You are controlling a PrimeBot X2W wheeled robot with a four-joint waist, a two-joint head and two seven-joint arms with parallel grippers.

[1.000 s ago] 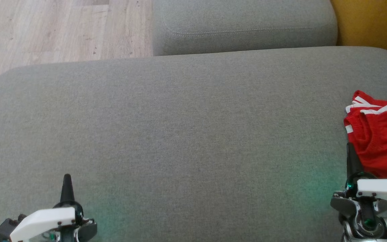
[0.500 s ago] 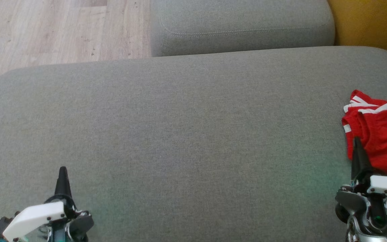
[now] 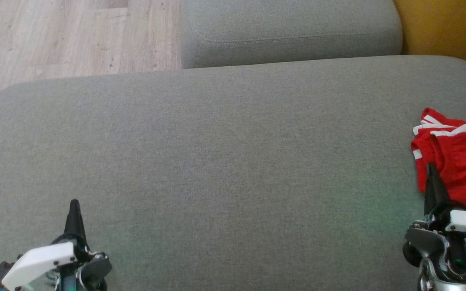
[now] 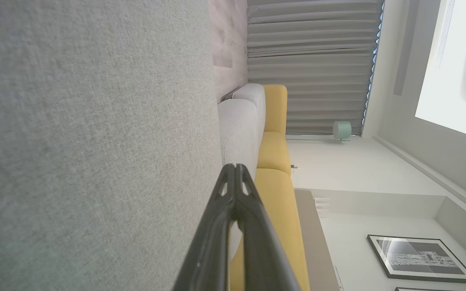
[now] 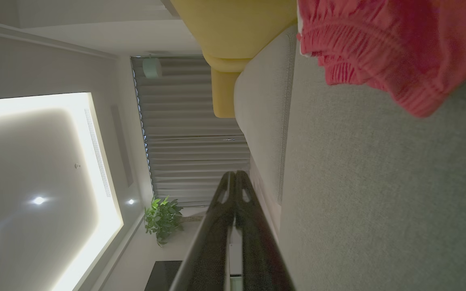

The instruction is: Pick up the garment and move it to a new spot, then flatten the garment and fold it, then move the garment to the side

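Meanwhile, a folded red garment [image 3: 459, 161] with white stripes lies at the 3 o'clock edge of the grey sofa cushion [image 3: 217, 153] in the head view. The right gripper [image 3: 431, 166], at 4 o'clock, has its fingers pressed together on nothing, tips just beside the cloth. The left gripper [image 3: 73, 203], at 7 o'clock, is likewise closed and empty, well apart from the garment

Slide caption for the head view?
Red garment folded at grey cushion's right edge; shut right hand near it, left hand far off.
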